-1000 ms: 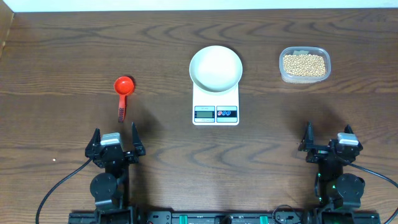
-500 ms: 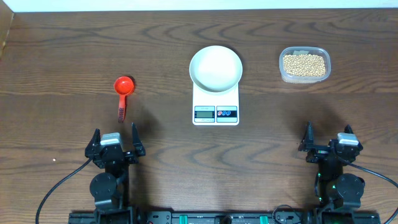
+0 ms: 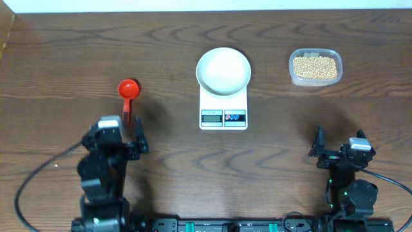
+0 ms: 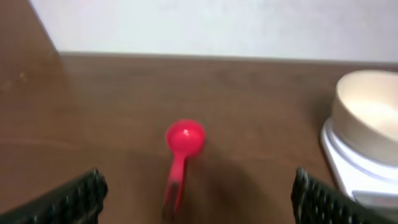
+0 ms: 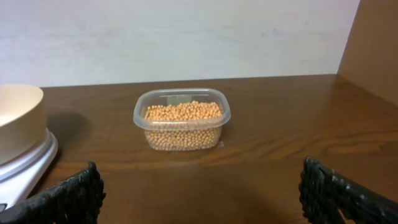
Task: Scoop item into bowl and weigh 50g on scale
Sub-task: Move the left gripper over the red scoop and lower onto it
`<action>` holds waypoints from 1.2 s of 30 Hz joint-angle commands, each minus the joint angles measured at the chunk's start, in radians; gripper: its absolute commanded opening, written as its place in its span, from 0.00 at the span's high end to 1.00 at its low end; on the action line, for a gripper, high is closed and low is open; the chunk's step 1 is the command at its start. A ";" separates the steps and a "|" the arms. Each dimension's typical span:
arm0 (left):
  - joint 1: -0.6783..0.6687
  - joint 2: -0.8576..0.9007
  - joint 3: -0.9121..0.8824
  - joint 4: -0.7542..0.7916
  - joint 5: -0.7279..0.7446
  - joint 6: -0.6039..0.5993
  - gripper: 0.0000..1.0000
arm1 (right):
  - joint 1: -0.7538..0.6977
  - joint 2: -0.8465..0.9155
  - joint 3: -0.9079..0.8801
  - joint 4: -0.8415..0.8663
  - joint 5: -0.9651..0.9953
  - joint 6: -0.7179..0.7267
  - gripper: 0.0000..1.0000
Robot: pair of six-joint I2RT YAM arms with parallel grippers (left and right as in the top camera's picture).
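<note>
The tan-yellow beans [image 3: 315, 67] fill a clear plastic container at the back right, also in the right wrist view [image 5: 183, 118]. The empty white bowl [image 3: 223, 69] sits on the white scale [image 3: 223, 115] at the table's middle. A red scoop [image 3: 128, 93] lies to the left, handle toward me. My left gripper [image 3: 113, 134] is open and empty just short of the scoop's handle [image 4: 176, 180], which lies between its fingers [image 4: 196, 199] in the wrist view. My right gripper [image 3: 339, 143] is open and empty near the front edge, well short of the container [image 5: 205, 193].
The bowl [image 4: 367, 112] and scale [image 4: 348, 168] show at the right edge of the left wrist view and at the left edge of the right wrist view [image 5: 18, 118]. A pale wall runs behind the table's back edge.
My left arm has lifted and moved forward toward the red scoop, gripper still open. The right arm, bowl, scale and container have not moved.
</note>
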State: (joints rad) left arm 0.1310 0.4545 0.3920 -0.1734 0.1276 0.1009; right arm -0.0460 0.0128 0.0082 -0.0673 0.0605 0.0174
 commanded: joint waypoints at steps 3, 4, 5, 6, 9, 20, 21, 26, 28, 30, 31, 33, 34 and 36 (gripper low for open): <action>0.005 0.291 0.283 -0.152 0.071 -0.009 0.03 | 0.008 -0.008 -0.003 -0.003 0.000 -0.008 0.01; 0.005 0.349 0.336 -0.183 0.076 -0.010 0.03 | 0.008 -0.008 -0.003 -0.003 0.000 -0.007 0.01; 0.005 0.410 0.393 -0.216 0.088 -0.010 0.03 | 0.008 -0.008 -0.003 -0.003 0.000 -0.008 0.01; 0.006 0.479 0.454 -0.248 0.105 -0.010 0.03 | 0.008 -0.008 -0.003 -0.003 0.000 -0.008 0.01; 0.014 0.678 0.639 -0.351 0.167 -0.009 0.03 | 0.008 -0.008 -0.003 -0.003 0.000 -0.007 0.01; 0.121 1.204 1.144 -0.623 0.250 0.006 0.03 | 0.008 -0.008 -0.003 -0.003 0.000 -0.007 0.01; 0.121 1.215 1.144 -0.616 0.250 0.006 0.03 | 0.008 -0.008 -0.003 -0.003 0.000 -0.008 0.01; 0.120 1.233 1.144 -0.602 0.250 0.005 0.03 | 0.008 -0.008 -0.003 -0.003 0.000 -0.008 0.01; 0.120 1.233 1.144 -0.591 0.249 0.006 0.03 | 0.008 -0.008 -0.003 -0.003 0.000 -0.007 0.01; 0.120 1.235 1.144 -0.582 0.245 0.011 0.03 | 0.008 -0.008 -0.003 -0.003 0.000 -0.007 0.01; 0.120 1.239 1.144 -0.577 0.245 0.038 0.03 | 0.008 -0.008 -0.003 -0.003 0.000 -0.008 0.01; 0.120 1.255 1.144 -0.568 0.244 0.068 0.03 | 0.008 -0.008 -0.003 -0.003 0.000 -0.007 0.01; 0.120 1.260 1.144 -0.565 0.241 0.071 0.03 | 0.008 -0.008 -0.003 -0.003 0.000 -0.008 0.01; 0.120 1.281 1.144 -0.554 0.226 0.071 0.03 | 0.008 -0.008 -0.003 -0.003 0.000 -0.008 0.01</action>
State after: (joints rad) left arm 0.2485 1.6966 1.5101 -0.7399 0.3641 0.1360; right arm -0.0460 0.0120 0.0078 -0.0669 0.0593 0.0174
